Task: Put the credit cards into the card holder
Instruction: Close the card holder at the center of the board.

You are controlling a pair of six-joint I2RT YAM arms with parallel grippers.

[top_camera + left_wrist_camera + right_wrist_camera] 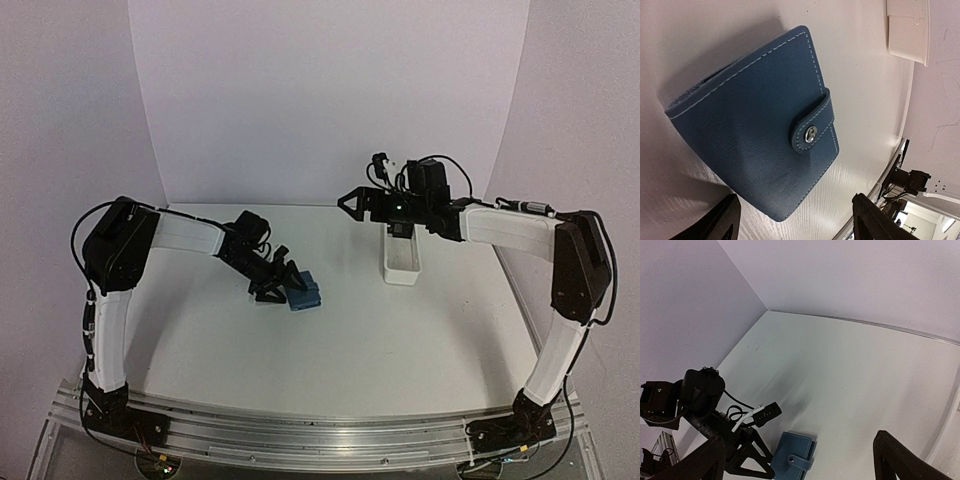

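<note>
- The table (350, 340) is a smooth white top with a faint sheen; the left wrist view shows a fine grain in it near the left hand
- Plain pale walls (330, 100) close it in at the back and on both sides, meeting the top in straight seams
- An aluminium rail (320, 430) runs along the near edge and carries both arm bases
- The card holder (303, 293) is blue leather with light stitching; it lies left of the table's middle, closed, its strap fastened over the edge by a round metal snap (811, 134)
- The left hand (283, 282) sits low just beside the card holder, its 2 fingers (715, 222) spread, with the holder's near corner between them; I cannot tell whether either finger touches the leather
- The right hand (343, 203) hangs above the back of the table, well apart from the card holder, its fingers (905, 460) spread wide with nothing held between them
- A long white tray (402, 262) stands on the table under the right arm, right of the card holder and apart from it
</note>
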